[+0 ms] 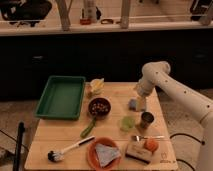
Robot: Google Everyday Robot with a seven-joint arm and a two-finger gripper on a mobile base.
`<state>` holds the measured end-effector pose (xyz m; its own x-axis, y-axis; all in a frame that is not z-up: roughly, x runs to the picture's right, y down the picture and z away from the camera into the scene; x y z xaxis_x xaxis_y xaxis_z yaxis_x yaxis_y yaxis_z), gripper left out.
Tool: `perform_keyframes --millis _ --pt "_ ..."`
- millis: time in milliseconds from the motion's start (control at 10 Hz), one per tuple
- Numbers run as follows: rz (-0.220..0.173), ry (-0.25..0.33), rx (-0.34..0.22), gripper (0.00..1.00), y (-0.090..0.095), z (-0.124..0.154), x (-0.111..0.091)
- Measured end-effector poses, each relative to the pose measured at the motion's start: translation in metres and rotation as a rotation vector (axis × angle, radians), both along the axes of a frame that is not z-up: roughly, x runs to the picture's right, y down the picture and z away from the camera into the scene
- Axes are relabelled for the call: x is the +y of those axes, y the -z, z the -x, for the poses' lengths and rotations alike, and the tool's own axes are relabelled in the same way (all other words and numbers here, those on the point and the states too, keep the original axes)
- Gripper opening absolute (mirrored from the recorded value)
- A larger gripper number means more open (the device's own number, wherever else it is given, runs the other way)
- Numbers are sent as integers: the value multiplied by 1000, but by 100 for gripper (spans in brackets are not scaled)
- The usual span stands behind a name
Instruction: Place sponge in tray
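Note:
The sponge (pixel 133 104) is a small blue-grey block on the wooden table (pixel 60 135), right of centre. The green tray (pixel 61 96) lies empty at the table's back left, well away from the sponge. My gripper (pixel 141 101) hangs from the white arm (pixel 165 85) that comes in from the right. It is right at the sponge's right side, well above the table. The gripper partly hides the sponge's right edge.
A dark bowl (pixel 99 107) with a green-handled utensil (pixel 88 128) stands between sponge and tray. A yellow object (pixel 96 86) lies behind it. A metal cup (pixel 146 120), a green cup (pixel 127 123), a fork (pixel 147 137), an orange (pixel 151 144), an orange plate (pixel 103 153) and a brush (pixel 70 149) fill the front.

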<state>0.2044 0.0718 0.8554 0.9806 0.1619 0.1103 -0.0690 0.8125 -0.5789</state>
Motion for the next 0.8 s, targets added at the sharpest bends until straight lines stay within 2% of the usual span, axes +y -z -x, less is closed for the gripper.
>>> perform_keyframes --millis 300,500,800 --pt "20 -47 61 80 -20 -4 9" --pt "29 -60 72 80 -25 -8 12" --pt "59 -73 91 80 -55 -15 36"
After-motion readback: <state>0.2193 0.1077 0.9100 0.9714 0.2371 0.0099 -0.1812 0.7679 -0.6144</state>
